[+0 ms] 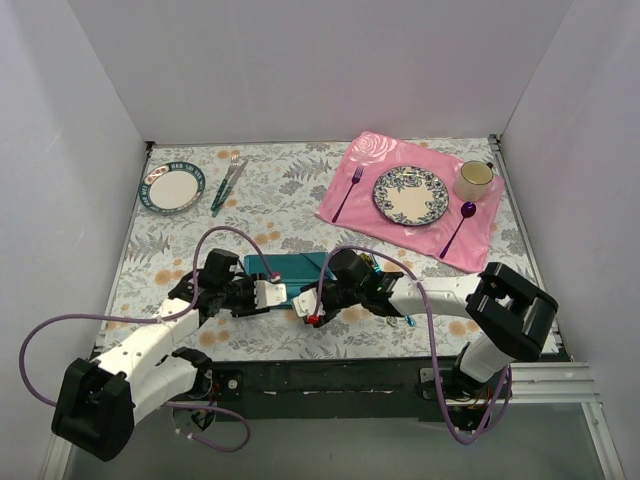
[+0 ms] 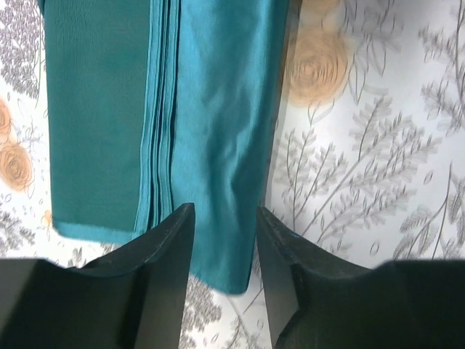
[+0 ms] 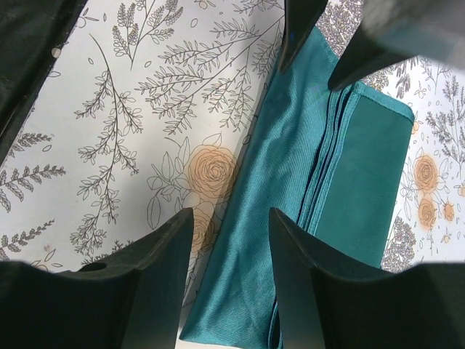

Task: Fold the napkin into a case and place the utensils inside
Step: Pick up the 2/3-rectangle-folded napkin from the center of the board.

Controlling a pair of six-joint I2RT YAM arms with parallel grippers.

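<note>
The case (image 1: 290,266) is lying folded flat on the floral tablecloth (image 1: 300,180) near the front edge, its layered edges showing. The left gripper (image 2: 224,212) is hovering over one end, jaws partly apart and gripping nothing. The right gripper (image 3: 231,214) is facing it over the other end, likewise parted and empty.

We find the napkin (image 1: 290,266) on the table (image 1: 290,195) at its near middle, with the left gripper (image 1: 284,293) and right gripper (image 1: 302,303) tip to tip at its near edge. Behind it to the right lies the placemat (image 1: 370,160), bearing a plate (image 1: 410,195) with a fork (image 1: 348,192) on its left, a spoon (image 1: 458,228) on its right and a cup (image 1: 474,180) behind the spoon. Far left sits a second plate (image 1: 180,195), with a cutlery pair (image 1: 227,185) just right of it.
</note>
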